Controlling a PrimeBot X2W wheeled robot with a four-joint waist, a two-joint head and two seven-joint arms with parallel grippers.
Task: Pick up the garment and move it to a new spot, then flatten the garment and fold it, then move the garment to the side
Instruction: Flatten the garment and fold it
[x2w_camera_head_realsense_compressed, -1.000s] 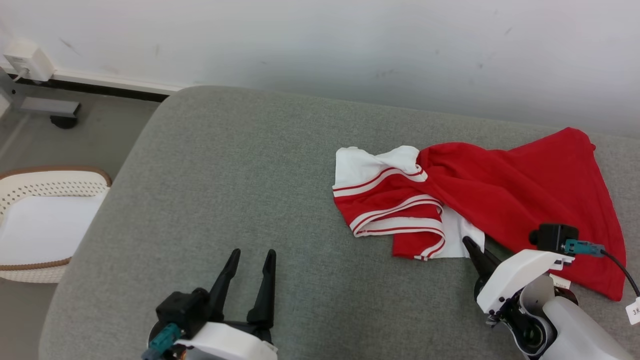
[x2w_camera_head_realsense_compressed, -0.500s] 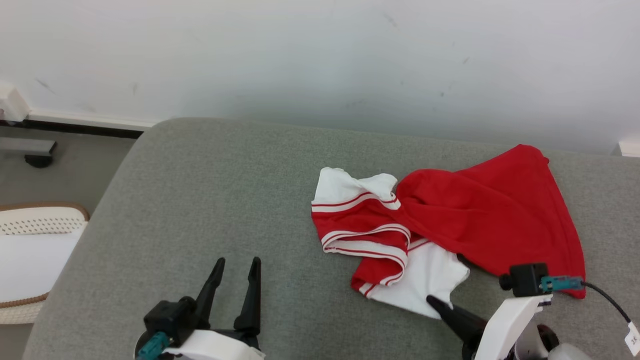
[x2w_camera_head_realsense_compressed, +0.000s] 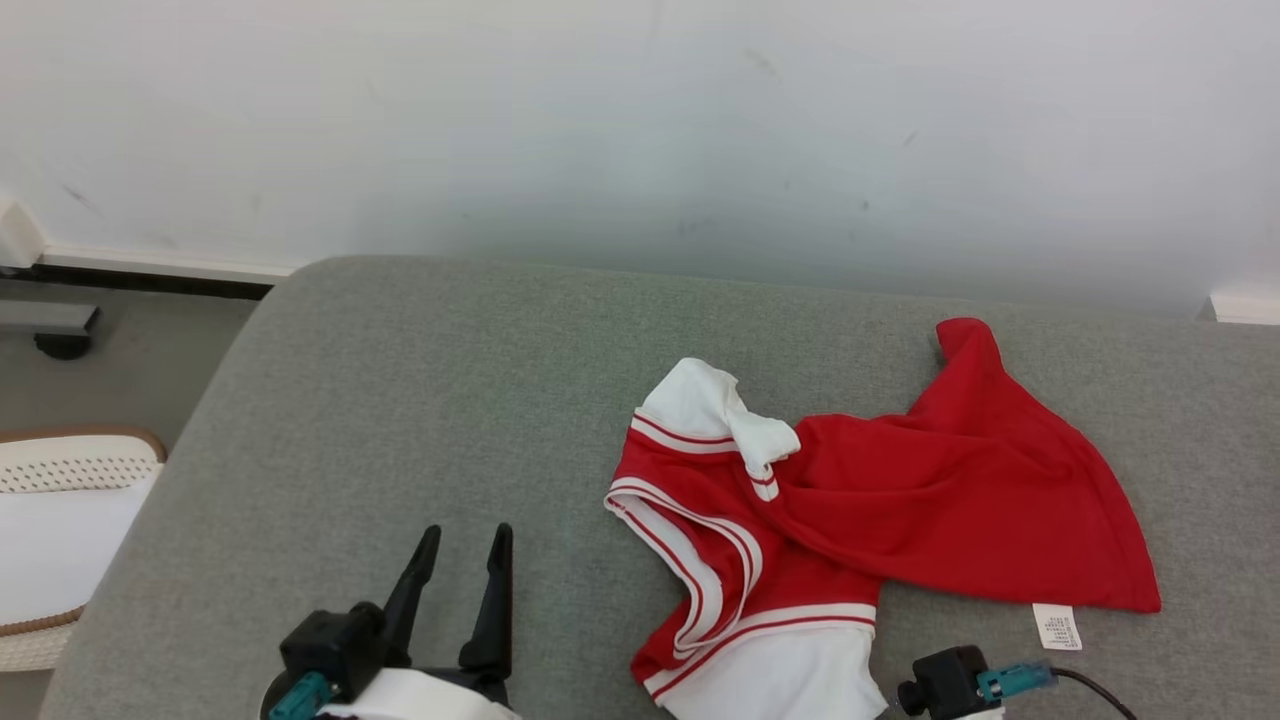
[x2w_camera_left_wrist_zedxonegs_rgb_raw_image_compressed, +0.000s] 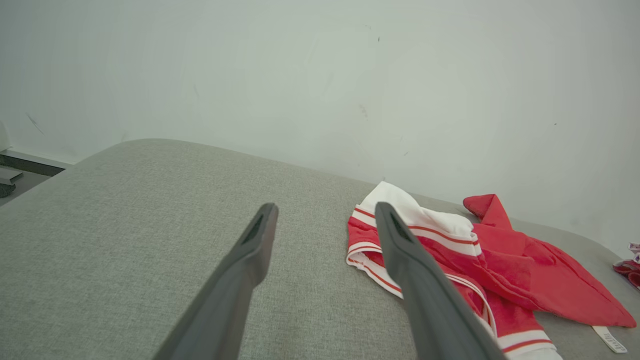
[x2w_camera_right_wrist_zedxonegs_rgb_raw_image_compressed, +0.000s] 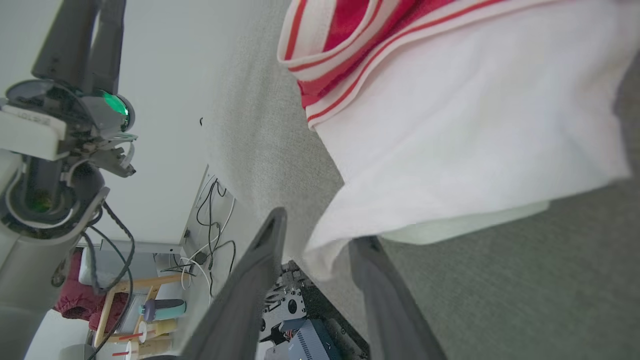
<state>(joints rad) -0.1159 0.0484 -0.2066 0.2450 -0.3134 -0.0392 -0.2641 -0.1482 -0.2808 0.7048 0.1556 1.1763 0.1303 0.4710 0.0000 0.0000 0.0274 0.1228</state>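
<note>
Plainly, garment (x2w_camera_right_wrist_zedxonegs_rgb_raw_image_compressed: 450, 125) corner lies within parted right tool (x2w_camera_right_wrist_zedxonegs_rgb_raw_image_compressed: 318, 226); left tool (x2w_camera_left_wrist_zedxonegs_rgb_raw_image_compressed: 326, 206) splayed, apart.

The left and middle of the grey woven-fabric surface (x2w_camera_head_realsense_compressed: 400, 400) lie bare and open to a reach from the near edge, while the crumpled red-and-white striped cloth garment (x2w_camera_head_realsense_compressed: 950, 500) covers its right part, the white wall (x2w_camera_head_realsense_compressed: 640, 120) closes the far edge, and a white perforated basket with a brown rim (x2w_camera_head_realsense_compressed: 60, 460) stands off its left edge.

I saw L gripper (x2w_camera_head_realsense_compressed: 467, 532), jaws apart, at btm left over the grey cushion (x2w_camera_head_realsense_compressed: 400, 400); red/white garment (x2w_camera_head_realsense_compressed: 900, 510) lay crumpled to its right, tag (x2w_camera_head_realsense_compressed: 1057, 626) showing.
</note>
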